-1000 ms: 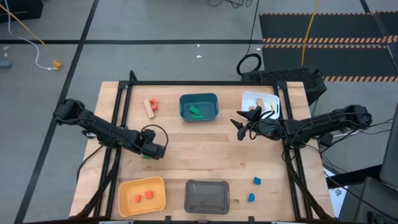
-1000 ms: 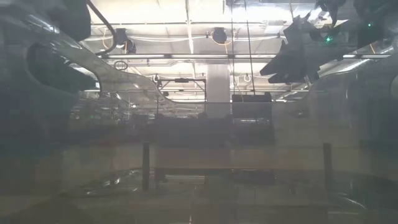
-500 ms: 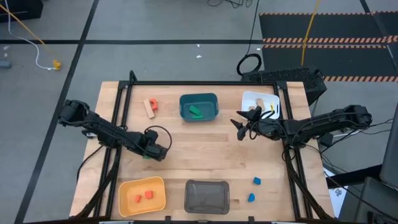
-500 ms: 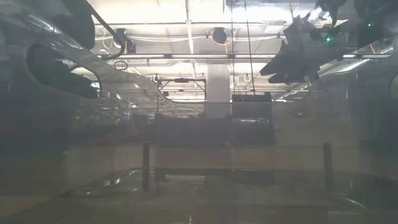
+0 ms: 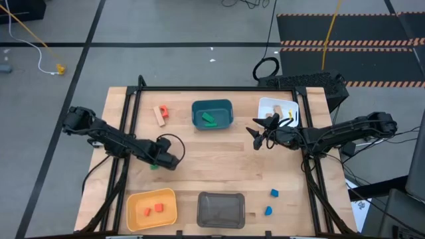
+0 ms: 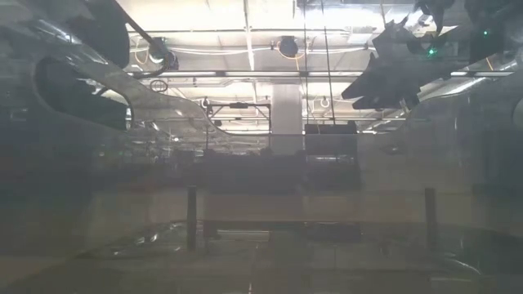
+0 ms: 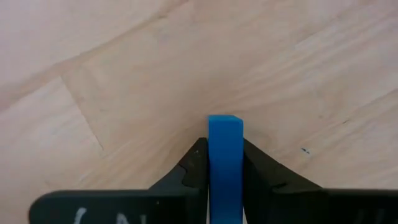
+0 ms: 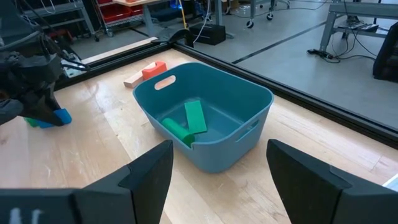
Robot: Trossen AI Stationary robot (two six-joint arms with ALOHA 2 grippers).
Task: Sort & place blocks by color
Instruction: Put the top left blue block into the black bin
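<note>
My left gripper (image 5: 161,158) is low over the table's left middle, shut on a blue block (image 7: 224,155); the right wrist view shows this block too (image 8: 60,116). A green block (image 5: 155,166) lies on the table right beside that gripper. Two more blue blocks (image 5: 273,193) (image 5: 268,210) lie at the near right. A red-orange block touching a tan one (image 5: 160,114) lies at the far left. My right gripper (image 8: 217,177) hovers open between the teal bin (image 5: 212,113) and the white bin (image 5: 279,109). My left gripper pinches the blue block by its two flat sides (image 7: 211,180) between its two fingers. The fingers (image 7: 194,165) come from above, slanting down. The block's narrow end (image 7: 224,124) sticks out past the fingertips toward the table. Whether it rests on the wood, I cannot tell.
The teal bin holds green blocks (image 8: 186,121). The white bin holds tan pieces. A yellow bin (image 5: 152,208) with red-orange blocks and a grey bin (image 5: 221,209) stand at the near edge. A black frame rail (image 5: 212,88) runs along the far edge.
My left arm has edged a little, staying low over the table.
</note>
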